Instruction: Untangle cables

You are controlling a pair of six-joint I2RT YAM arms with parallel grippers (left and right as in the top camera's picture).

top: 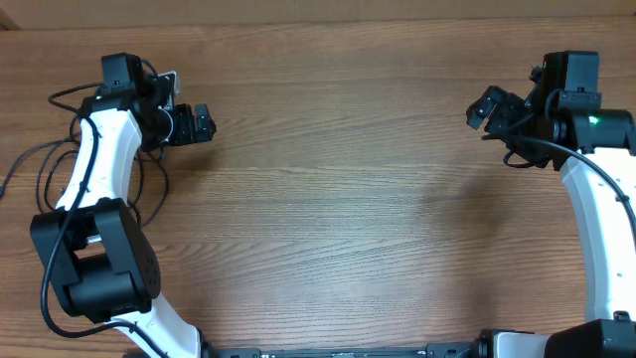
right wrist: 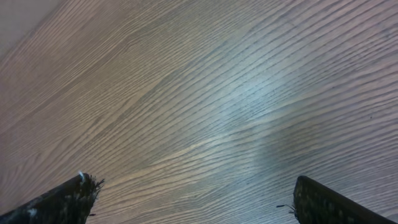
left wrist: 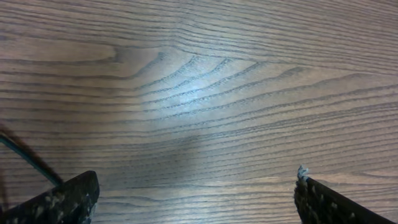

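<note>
Cables [top: 30,151] lie at the far left of the counter [top: 328,199], thin black cords looping around and partly under the left arm, close to the counter's left edge. Where each cord ends, and whether they cross or knot, cannot be told from above. In the left wrist view one thin dark cord [left wrist: 28,160] runs in from the left edge and passes just beside the left fingertip; whether it touches it cannot be told.

The left gripper [top: 204,124] sits to the right of the cords with its jaws spread wide and only bare wood between them [left wrist: 194,180]. The right gripper [top: 485,107] is well apart on the far right, also wide open and holding nothing [right wrist: 193,180].

Between the two grippers the wood lies bare across the whole middle of the counter, from the far edge at the top of the overhead view down to the arm bases at the near edge. In the right wrist view the counter's edge shows in the upper left corner.
</note>
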